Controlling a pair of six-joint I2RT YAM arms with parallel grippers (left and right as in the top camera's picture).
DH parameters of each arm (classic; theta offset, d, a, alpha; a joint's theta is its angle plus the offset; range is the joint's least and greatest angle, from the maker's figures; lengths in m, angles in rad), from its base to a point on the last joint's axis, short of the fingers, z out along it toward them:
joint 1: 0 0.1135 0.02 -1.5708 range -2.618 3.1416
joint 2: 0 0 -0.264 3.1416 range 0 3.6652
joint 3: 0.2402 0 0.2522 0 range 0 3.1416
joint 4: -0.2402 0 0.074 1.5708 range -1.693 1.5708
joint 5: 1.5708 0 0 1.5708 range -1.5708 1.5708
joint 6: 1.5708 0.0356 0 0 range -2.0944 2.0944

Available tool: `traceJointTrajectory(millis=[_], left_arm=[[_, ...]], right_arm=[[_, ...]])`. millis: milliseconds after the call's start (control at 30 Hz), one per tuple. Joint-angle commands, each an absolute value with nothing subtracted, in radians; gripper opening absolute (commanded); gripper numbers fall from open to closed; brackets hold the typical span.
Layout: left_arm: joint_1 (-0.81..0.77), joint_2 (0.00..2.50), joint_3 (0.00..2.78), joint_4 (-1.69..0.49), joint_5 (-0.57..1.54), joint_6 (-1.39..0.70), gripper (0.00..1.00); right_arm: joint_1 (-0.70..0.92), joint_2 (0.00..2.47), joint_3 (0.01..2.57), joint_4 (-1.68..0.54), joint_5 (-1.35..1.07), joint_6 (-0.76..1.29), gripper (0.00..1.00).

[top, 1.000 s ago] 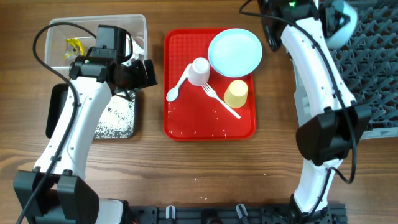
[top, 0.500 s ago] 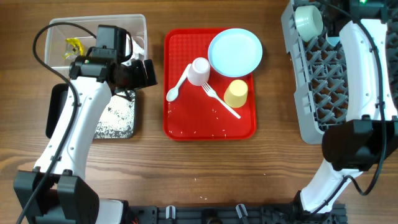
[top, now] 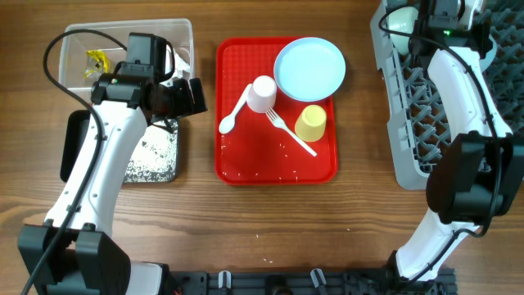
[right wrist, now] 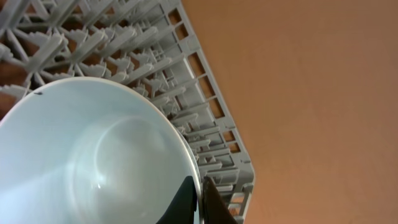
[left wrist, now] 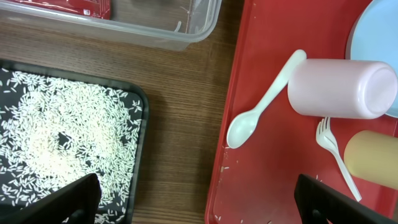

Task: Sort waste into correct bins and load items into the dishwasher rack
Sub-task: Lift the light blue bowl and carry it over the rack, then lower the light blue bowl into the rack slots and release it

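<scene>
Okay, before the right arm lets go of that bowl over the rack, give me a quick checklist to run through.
1. Grip on the bowl: ok. The right gripper pinches its rim, one finger on each side.
2. Bowl over the dishwasher rack: ok, at a corner of it.
3. Bowl seated between the pegs: cannot tell; the contact is hidden.
4. Left gripper out of the way: ok. It is open, empty and beside the red tray, far from the rack.
5. Red tray cleared: not ok. The plate, pink cup, yellow cup, spoon and fork lie on it.
</scene>
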State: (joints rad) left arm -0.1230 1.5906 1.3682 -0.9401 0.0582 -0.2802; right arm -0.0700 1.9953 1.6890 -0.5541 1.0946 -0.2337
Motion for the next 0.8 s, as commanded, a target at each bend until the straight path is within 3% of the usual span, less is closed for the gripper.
traceJointTrajectory(millis=[0,767], left_arm=[[-0.120,1.597,1.373,-0.940,0.070,-0.293,1.00],[-0.120,1.597,1.373,-0.940,0.070,-0.293,1.00]], right_arm=[[-0.049,2.006,1.683,-0.537,1.122,-0.262,0.04],[0.013,2.006,1.538,-0.381,1.159,-0.393,0.04]])
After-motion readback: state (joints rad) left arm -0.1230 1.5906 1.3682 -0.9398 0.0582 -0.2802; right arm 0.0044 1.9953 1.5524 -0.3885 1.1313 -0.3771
